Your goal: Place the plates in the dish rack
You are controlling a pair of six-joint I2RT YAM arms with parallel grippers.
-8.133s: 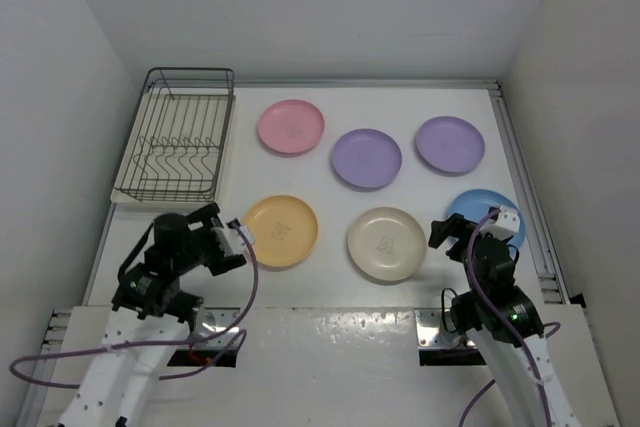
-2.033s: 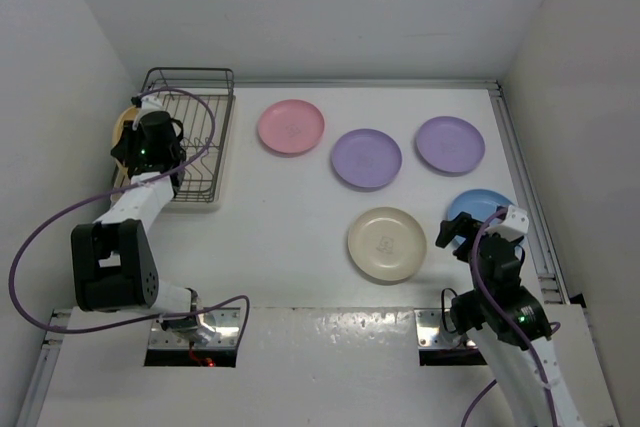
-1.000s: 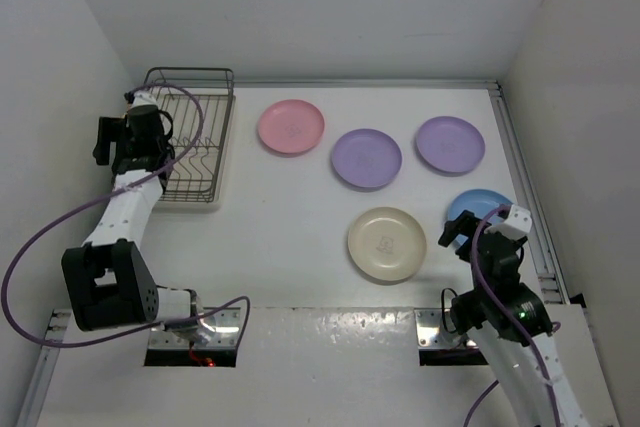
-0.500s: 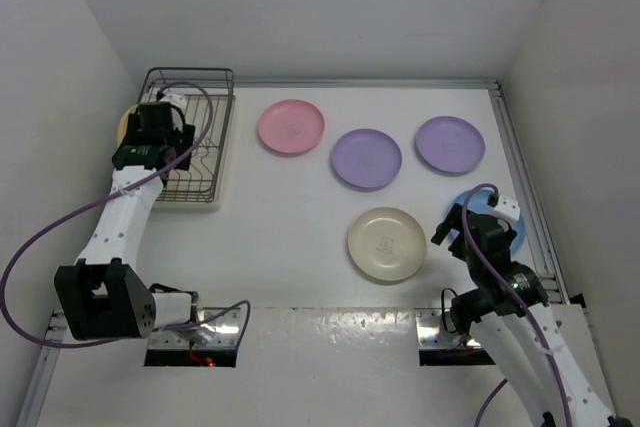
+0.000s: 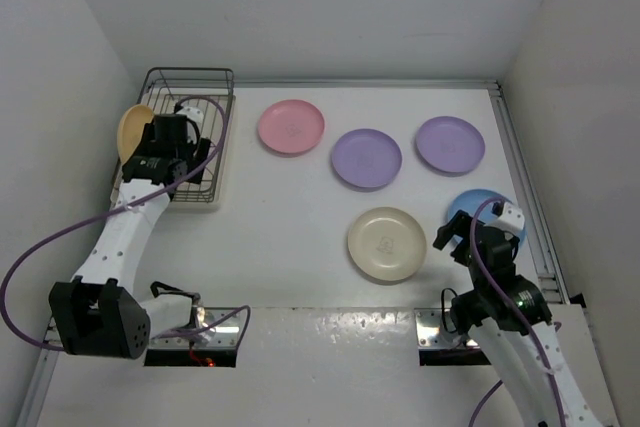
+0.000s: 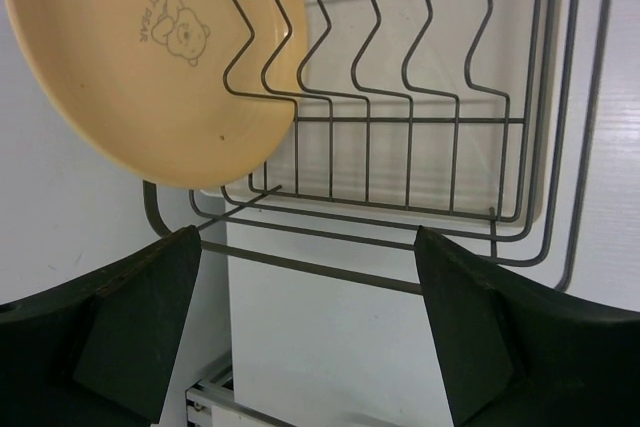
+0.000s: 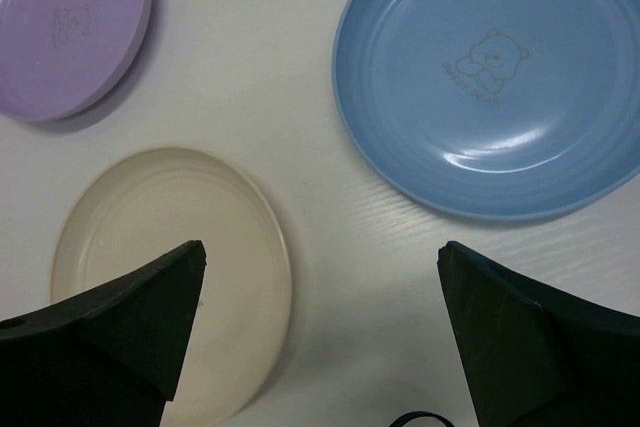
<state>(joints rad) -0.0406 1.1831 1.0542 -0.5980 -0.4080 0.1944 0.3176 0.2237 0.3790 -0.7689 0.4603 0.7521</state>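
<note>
We find the orange-yellow plate (image 6: pixel 150 47) at the dish rack (image 5: pixel 190 71), standing tilted at the end nearest the side wall (image 5: pixel 60 97). In the left wrist view its edge passes behind the first two wire prongs (image 6: pixel 367 147), while most of it overhangs the rack's rim toward that wall. We cannot tell whether it sits fully in a slot. The white tray base (image 6: pixel 440 67) shows beneath the wires.

The left fingers (image 6: pixel 140 327) are spread wide and hold nothing, clear of the plate and hanging over the rack's near rim.

The other five plates lie flat on the bench (image 5: pixel 280 227): the pink plate (image 5: pixel 291 127) nearest the rack, one lilac plate (image 5: pixel 366 158), the second lilac plate (image 5: pixel 450 144), the cream plate (image 5: pixel 387 243) and the light blue plate (image 7: pixel 490 77).

The right fingers (image 7: pixel 110 347) are also spread wide and empty, above the bench between the cream and light blue plates.
</note>
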